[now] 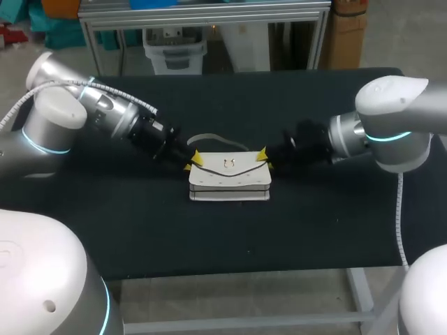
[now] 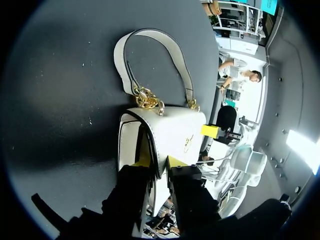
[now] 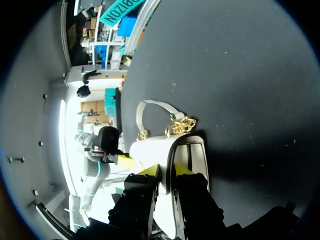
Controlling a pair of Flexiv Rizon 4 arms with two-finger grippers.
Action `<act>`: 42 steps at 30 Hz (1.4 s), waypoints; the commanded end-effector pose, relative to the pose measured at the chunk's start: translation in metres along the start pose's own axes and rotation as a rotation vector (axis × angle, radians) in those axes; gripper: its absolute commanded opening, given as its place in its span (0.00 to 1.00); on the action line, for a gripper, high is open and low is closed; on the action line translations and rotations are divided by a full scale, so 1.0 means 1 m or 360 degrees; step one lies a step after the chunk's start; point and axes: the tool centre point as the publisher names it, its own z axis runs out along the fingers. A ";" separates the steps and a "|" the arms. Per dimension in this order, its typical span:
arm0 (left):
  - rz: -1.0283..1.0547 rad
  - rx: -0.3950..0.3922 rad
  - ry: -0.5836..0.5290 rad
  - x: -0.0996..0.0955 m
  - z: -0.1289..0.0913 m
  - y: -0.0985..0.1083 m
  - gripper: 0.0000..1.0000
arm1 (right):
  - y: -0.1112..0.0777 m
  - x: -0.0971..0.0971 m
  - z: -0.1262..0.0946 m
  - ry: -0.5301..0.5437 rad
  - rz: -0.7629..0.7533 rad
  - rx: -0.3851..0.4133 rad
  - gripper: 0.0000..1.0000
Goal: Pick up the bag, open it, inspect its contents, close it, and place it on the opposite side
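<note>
- Table [image 1: 140, 223]: black top, carrying the single item below.
- Bag [image 1: 229, 183]: a small white handbag with dark edge trim, at the middle of the table between the two arms. It sits with its front flap [image 1: 230, 167] facing the head camera.
- Clasp [image 1: 228, 165]: a small gold fitting at the centre of the flap.
- Handle [image 1: 218, 139]: a short white strap lying flat on the table behind the bag. It is joined to the bag's top by gold chain links [image 2: 148, 100].
- Left arm [image 1: 105, 108]: comes in from the left side and slopes down to the bag's upper left corner.
- Left jaws: nearly closed, yellow tips on either side of the flap's edge at that corner. In the left wrist view the trimmed edge runs between the two tips, pinched from both sides.
- Right arm [image 1: 380, 129]: comes in from the right side and slopes down to the bag's upper right corner.
- Right jaws: nearly closed, pinching the bag's upper edge at that end. In the right wrist view one tip lies on the flap side and the other on the side panel [image 3: 192, 155].
- Cross-sighting: each wrist view shows the other arm's yellow tip at the far end of the bag.
</note>
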 end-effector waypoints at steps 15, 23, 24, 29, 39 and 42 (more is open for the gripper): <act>0.0002 -0.0003 -0.0021 0.004 0.003 0.011 0.30 | -0.005 0.003 0.003 0.0049 -0.0027 0.0017 0.50; -0.0013 -0.0011 -0.0040 0.004 0.013 0.005 0.00 | -0.006 0.010 0.013 0.0000 -0.0098 0.0064 0.00; -0.0004 -0.0005 -0.0049 0.004 0.014 0.006 0.00 | -0.006 0.010 0.013 -0.0004 -0.0108 0.0068 0.00; 0.0009 0.0007 -0.0070 0.004 0.013 0.005 0.00 | -0.006 0.011 0.013 -0.0008 -0.0138 0.0087 0.00; -0.0003 0.0047 -0.0086 0.004 -0.002 0.015 1.00 | -0.011 0.006 -0.010 -0.0053 -0.0104 0.0059 1.00; -0.0004 0.0066 -0.0100 0.005 -0.006 0.019 1.00 | -0.013 0.008 -0.018 -0.0064 -0.0105 0.0046 1.00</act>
